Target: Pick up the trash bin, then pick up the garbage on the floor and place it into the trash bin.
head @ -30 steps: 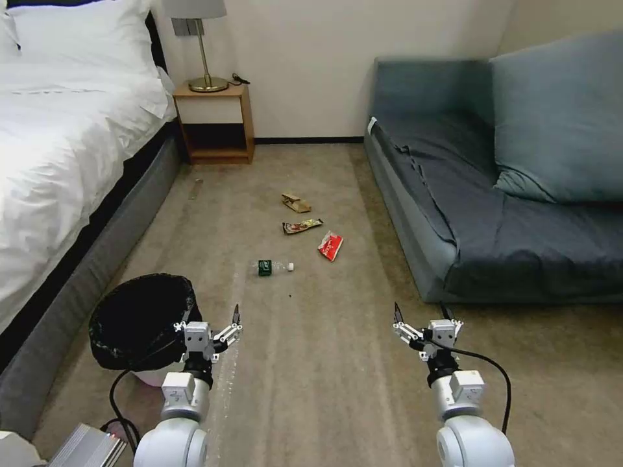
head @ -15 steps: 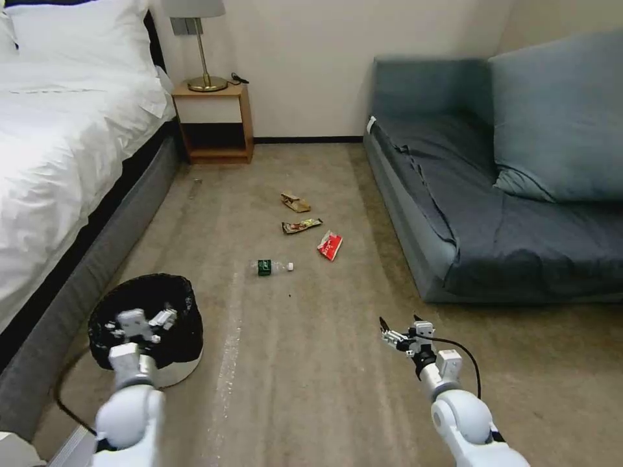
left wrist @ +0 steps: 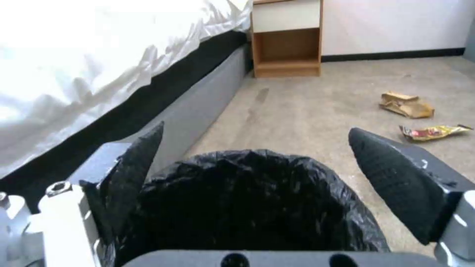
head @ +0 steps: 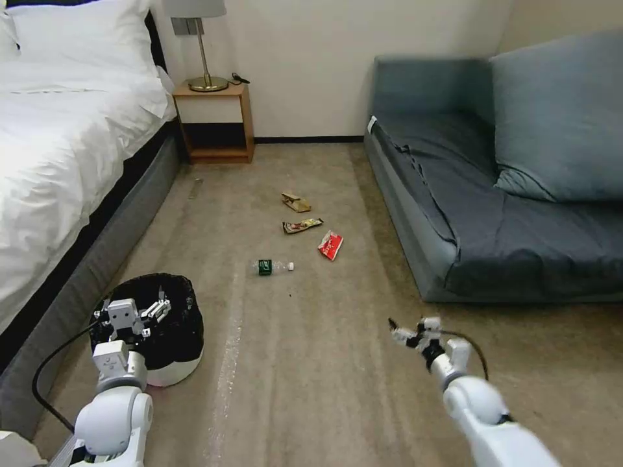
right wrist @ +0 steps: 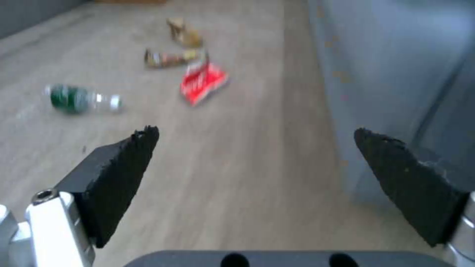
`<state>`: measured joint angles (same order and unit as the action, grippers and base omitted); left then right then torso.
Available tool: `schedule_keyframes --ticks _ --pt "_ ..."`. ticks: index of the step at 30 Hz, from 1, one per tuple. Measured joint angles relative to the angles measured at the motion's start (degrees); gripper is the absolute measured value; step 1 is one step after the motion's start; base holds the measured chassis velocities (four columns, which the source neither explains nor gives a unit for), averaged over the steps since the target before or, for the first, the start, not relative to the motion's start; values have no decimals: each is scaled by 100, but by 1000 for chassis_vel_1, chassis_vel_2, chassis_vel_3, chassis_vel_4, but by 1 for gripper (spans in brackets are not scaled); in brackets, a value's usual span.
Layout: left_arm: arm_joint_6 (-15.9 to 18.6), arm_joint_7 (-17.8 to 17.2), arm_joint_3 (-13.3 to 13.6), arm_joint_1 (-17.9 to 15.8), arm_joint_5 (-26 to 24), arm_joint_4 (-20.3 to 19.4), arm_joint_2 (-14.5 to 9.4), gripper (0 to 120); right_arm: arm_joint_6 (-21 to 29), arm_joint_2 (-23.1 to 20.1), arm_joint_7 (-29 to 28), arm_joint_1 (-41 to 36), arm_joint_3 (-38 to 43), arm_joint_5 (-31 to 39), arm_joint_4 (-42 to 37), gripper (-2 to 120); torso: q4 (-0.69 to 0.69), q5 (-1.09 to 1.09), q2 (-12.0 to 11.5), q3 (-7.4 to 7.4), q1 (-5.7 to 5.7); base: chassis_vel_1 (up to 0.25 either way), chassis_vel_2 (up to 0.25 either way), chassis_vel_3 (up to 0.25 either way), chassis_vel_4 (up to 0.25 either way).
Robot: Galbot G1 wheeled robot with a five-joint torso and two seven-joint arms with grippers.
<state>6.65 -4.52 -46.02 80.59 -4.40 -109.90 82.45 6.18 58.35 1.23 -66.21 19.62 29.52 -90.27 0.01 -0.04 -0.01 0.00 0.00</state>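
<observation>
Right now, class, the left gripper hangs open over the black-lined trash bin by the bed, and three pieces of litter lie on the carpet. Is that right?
Not quite. The head view shows four pieces on the carpet: a tan paper bag, a brown-gold wrapper, a red-and-white wrapper and a green-labelled bottle. The rest holds: the left gripper hangs open over the trash bin by the bed.

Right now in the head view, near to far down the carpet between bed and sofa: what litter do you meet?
Clear bottle with green label and white cap → red-and-white crumpled wrapper → brown-gold snack wrapper → tan crumpled paper bag.
</observation>
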Motion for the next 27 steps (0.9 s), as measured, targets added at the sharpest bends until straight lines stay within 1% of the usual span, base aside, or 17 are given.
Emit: schedule_keyframes --ticks 1,2,3,4,6,7,9,10,12,13,14,16,17,19,20,23,27 --pt "0 0 0 0 0 0 0 100 0 0 0 0 0 0 0 100 0 0 0 0 0 0 0 0 0" --pt "-9 1 -8 30 6 -23 2 100 3 -205 0 55 7 16 -93 100 3 -1 1 0 0 0 0 0 0" --pt "-14 3 -15 61 9 -54 2 100 18 -284 -5 37 19 30 -134 100 0 -4 2 -1 0 0 0 0 0" --pt "-7 8 -25 101 13 -81 -1 100 67 -392 -3 7 21 82 -345 100 -3 17 0 1 0 0 0 0 0" --pt "0 5 -45 114 28 -100 -9 100 89 -483 -8 1 59 112 -505 100 -1 16 1 -1 0 0 0 0 0" --pt "19 -1 -87 132 84 -77 -17 100 152 -715 -30 -21 146 185 -881 100 -1 -7 1 0 0 0 0 0 0" --pt "24 -4 -111 143 106 -57 -23 100 174 -787 -35 -30 167 210 -1007 100 0 -5 1 0 0 0 0 0 0" --pt "24 -9 -144 154 123 -46 -36 100 194 -829 -41 -45 191 227 -1111 100 0 5 2 -1 0 0 0 0 0" --pt "35 -12 -190 192 127 -22 -50 100 196 -823 -38 -215 278 221 -1294 100 0 5 2 0 0 0 0 0 0" --pt "39 -12 -223 208 127 -9 -68 100 194 -802 -37 -295 308 210 -1328 100 -3 1 1 0 0 0 0 0 0" --pt "41 -12 -278 218 124 24 -92 100 188 -774 -37 -334 315 186 -1330 100 -2 6 1 0 0 0 0 0 0" --pt "41 -12 -327 218 112 58 -119 100 175 -747 -35 -356 315 162 -1328 100 -2 7 1 -1 0 0 0 0 0" --pt "41 -12 -379 217 79 103 -152 100 165 -722 -34 -370 305 146 -1320 100 -1 2 1 0 0 0 0 0 0" --pt "42 -12 -405 216 60 122 -168 100 157 -703 -33 -377 292 135 -1311 100 0 2 1 0 0 0 0 0 0" --pt "42 -12 -445 214 26 139 -205 100 145 -674 -29 -380 268 109 -1279 100 0 5 1 0 0 0 0 0 0" --pt "82 -12 -454 202 -33 126 -252 100 100 -628 -26 -367 204 42 -1183 100 0 2 1 0 0 0 0 0 0" --pt "187 -44 -435 162 -117 23 -327 100 2 -572 -20 -346 110 -93 -1023 100 -1 5 1 0 0 0 0 0 0"
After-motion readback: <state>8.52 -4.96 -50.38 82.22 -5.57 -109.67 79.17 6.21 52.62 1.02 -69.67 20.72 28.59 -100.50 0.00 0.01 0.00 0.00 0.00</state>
